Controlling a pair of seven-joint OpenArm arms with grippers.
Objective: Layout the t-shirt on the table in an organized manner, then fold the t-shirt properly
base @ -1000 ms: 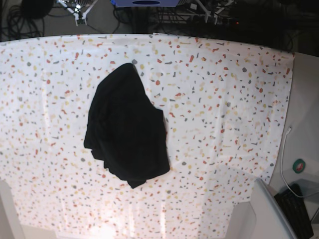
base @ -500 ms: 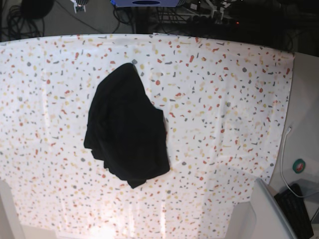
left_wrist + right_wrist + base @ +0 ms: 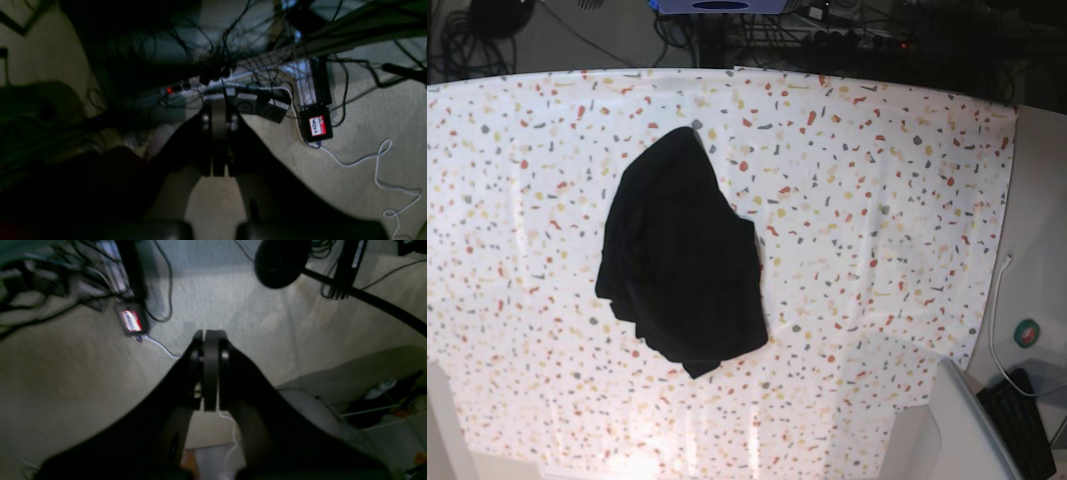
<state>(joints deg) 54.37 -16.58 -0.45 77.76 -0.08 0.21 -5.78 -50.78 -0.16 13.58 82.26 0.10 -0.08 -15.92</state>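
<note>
The black t-shirt (image 3: 682, 265) lies bunched, soft and limp; best pinched at an edge. Both pincers, left gripper (image 3: 218, 140) and right gripper (image 3: 210, 370), are closed, empty.

floor: pale carpet (image 3: 66, 380), dim and shadowed | cables: black tangle (image 3: 186, 50) under dark framing, loose white cord (image 3: 377, 166) curling across the carpet | small black box with red-white label (image 3: 315, 126) | side desk (image 3: 1042, 260): plain grey-white, white cable (image 3: 995, 320), black keyboard (image 3: 1025, 425) at its corner
</note>
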